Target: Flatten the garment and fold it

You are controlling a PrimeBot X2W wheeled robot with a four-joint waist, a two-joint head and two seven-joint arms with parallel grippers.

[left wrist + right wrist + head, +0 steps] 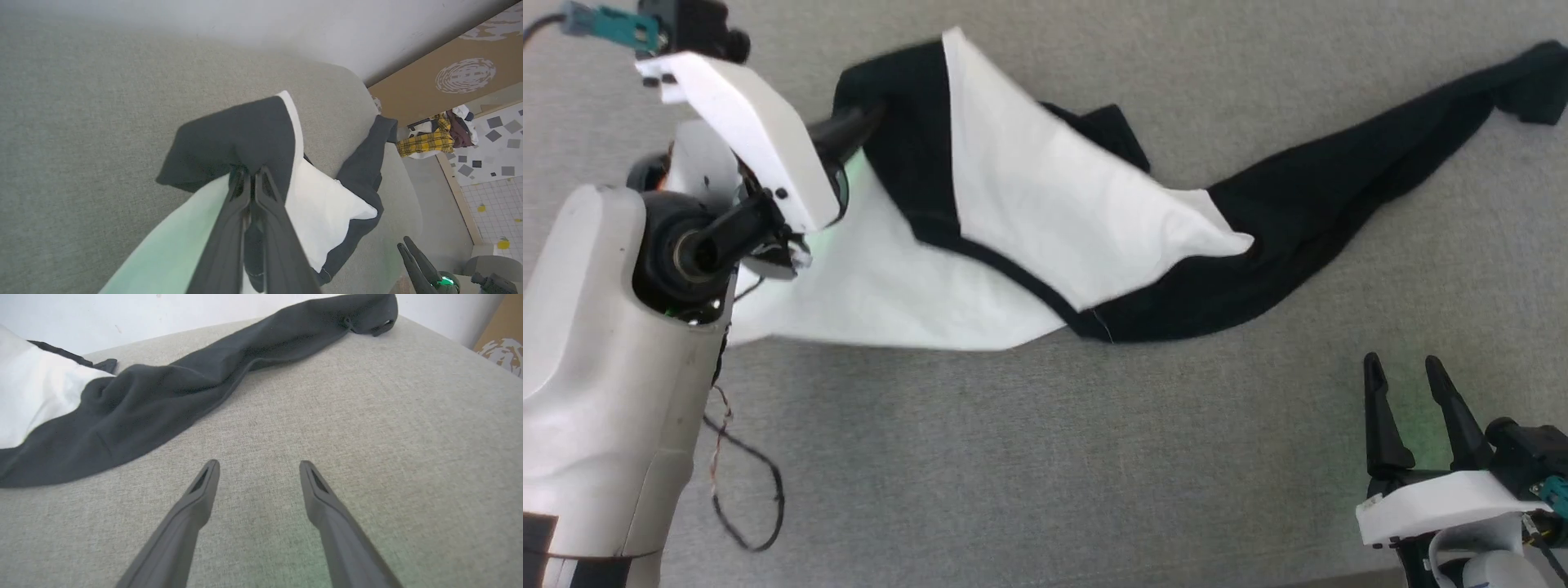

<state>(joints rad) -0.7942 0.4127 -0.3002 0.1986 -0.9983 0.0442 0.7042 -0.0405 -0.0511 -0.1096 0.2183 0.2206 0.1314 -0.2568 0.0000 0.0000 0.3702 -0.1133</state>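
The pale left arm (596,367) is nearest in the head view, rising from 8 o'clock toward 10. Beneath everything is a grey fabric surface (1094,457), its rounded far edge showing in the left wrist view.

The garment (1045,204) lies crumpled across the upper half of the head view, from 9 o'clock to 2 o'clock. Its white body is partly folded over on itself, and a black band crosses it. One black sleeve (1380,163) stretches out flat toward 2 o'clock, its cuff near the surface's edge.

The right gripper (1409,371) is at 4 o'clock, fingers spread, holding nothing. It hovers over bare fabric well apart from the garment; in its own wrist view the sleeve runs from 9 o'clock to 1.

The left gripper (251,171) has its fingers pressed together, pinching a raised fold of the garment's black cloth at 11 o'clock in the head view.

A thin loose wire (752,490) dangles beside the left arm at 7 o'clock.
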